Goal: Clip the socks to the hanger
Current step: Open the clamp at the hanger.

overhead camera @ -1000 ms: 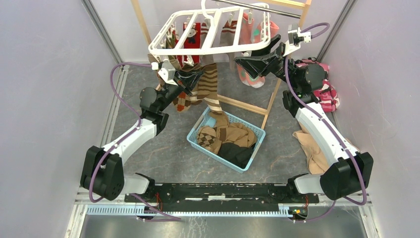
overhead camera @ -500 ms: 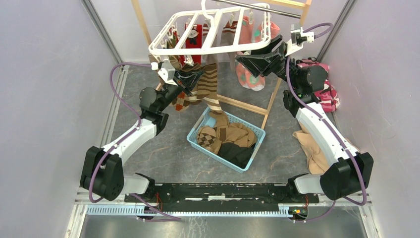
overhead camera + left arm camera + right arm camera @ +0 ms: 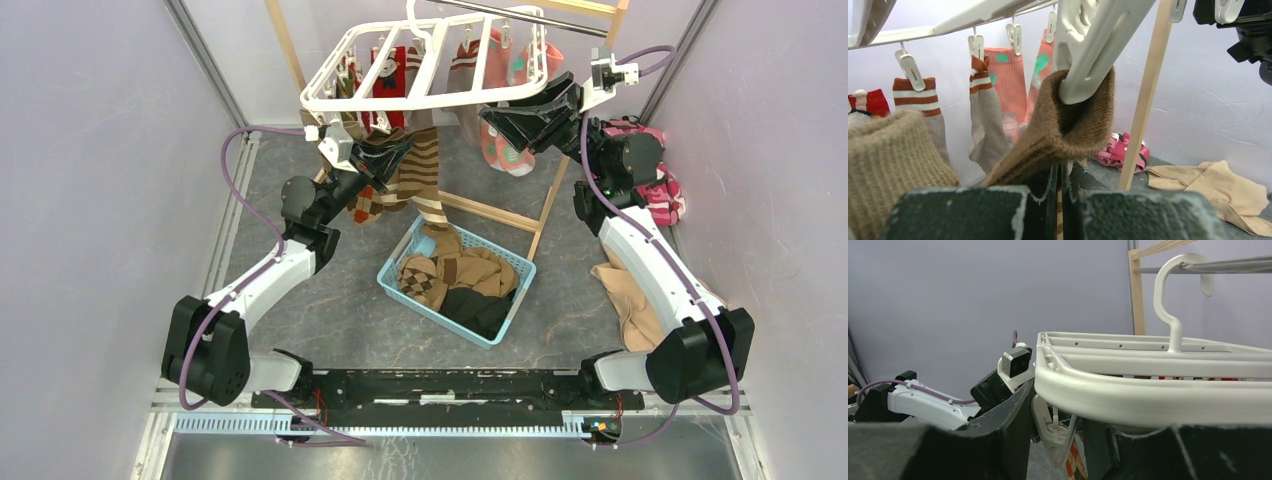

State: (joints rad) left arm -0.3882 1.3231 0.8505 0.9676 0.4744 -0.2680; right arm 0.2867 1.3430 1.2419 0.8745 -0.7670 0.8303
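The white hanger (image 3: 430,72) hangs from a rail at the back, with several socks clipped to it, red (image 3: 390,68) and pink (image 3: 500,150) among them. My left gripper (image 3: 400,152) is shut on a brown sock (image 3: 1063,127). The sock's cuff sits in a white clip (image 3: 1093,60) above the jaws (image 3: 1064,172). My right gripper (image 3: 492,113) is open under the hanger's front rim (image 3: 1148,395). Its fingers stand on either side of a dangling clip (image 3: 1060,435). The left finger touches the clip. More socks (image 3: 450,275) lie in the basket.
A light blue basket (image 3: 400,292) stands on the floor in the middle. A wooden frame stand (image 3: 549,200) carries the rail. Pink camouflage cloth (image 3: 662,195) and a beige cloth (image 3: 628,300) lie at the right. Walls close in on both sides.
My right gripper has risen a little to the hanger's front rim, and the pink socks have swung slightly. The left arm and its sock have stayed in place.
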